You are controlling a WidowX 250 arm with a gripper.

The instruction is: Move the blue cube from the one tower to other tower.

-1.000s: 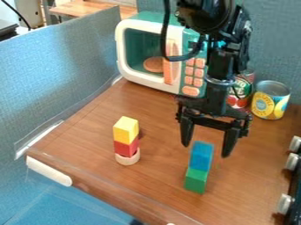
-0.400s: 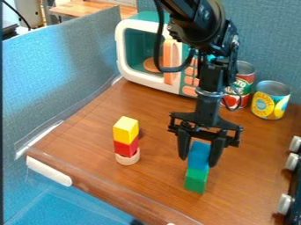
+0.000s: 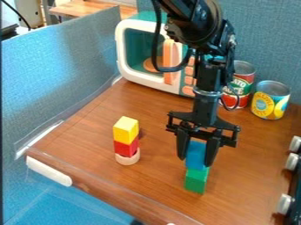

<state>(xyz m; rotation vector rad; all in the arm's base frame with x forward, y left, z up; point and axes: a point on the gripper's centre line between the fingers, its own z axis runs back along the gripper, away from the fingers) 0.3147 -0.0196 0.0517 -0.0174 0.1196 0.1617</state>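
The black gripper [image 3: 195, 161] hangs over the right-hand tower, shut on the blue cube [image 3: 196, 151], with one finger against each side. Directly beneath, the green cube [image 3: 196, 180] stands on the table; the blue one sits slightly left of its top, and I cannot tell whether they still touch. To the left is the other tower: a yellow block [image 3: 126, 129] on top of a red block [image 3: 126, 147], which stands in a round pale wooden piece [image 3: 127, 158].
A toy microwave [image 3: 150, 55] stands at the back, with a red-labelled can [image 3: 240, 88] and a yellow-labelled can [image 3: 271, 100] to its right. Grey-white knobs [image 3: 291, 161] line the right edge. A blue-grey partition [image 3: 64, 70] borders the left side.
The gripper has come down and to the left around the blue cube, and its fingers have drawn together on it. The blue cube has shifted slightly left.
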